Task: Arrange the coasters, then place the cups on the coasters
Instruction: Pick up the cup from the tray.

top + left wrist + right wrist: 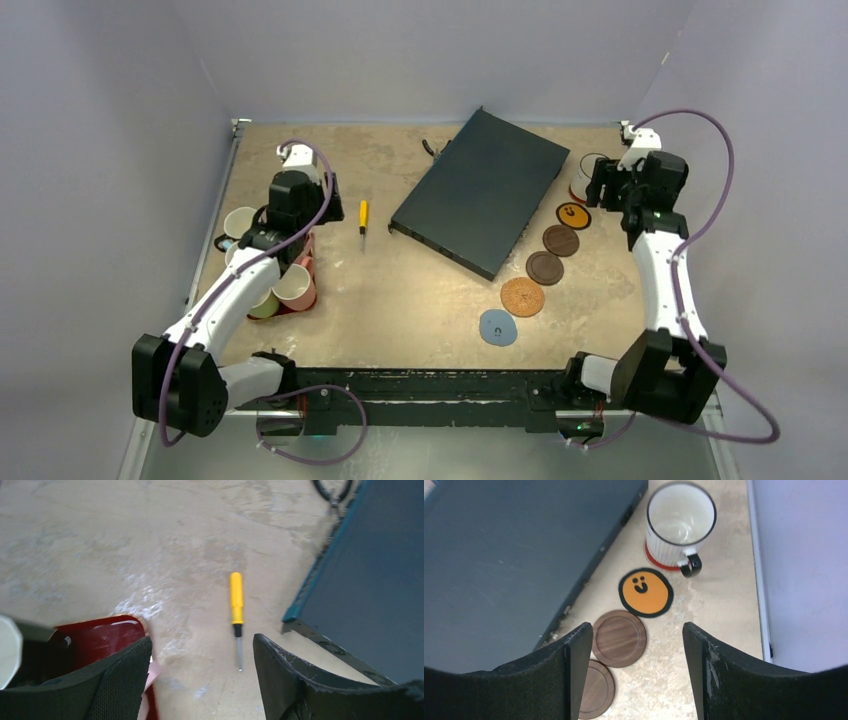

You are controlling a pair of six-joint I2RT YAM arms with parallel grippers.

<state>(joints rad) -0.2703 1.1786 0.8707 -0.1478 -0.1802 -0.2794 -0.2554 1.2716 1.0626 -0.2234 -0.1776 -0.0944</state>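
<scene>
We see the right claw [636,630] partly open and empty above the coasters [645,592]; a white mug [680,527] sits on the red coaster [659,565], upper right. The left claw [202,642], open and empty, hovers by the cups [295,285]. Our low swing could topple that mug.

Robotics lab test cell: plain pale walls [100,150] box in a beige table [400,300], with a black mounting rail [430,385] at 6 o'clock.

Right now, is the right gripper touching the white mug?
Apart. The right wrist view shows the right gripper open, and the white mug stands beyond its fingertips, with the orange coaster lying between them.
</scene>
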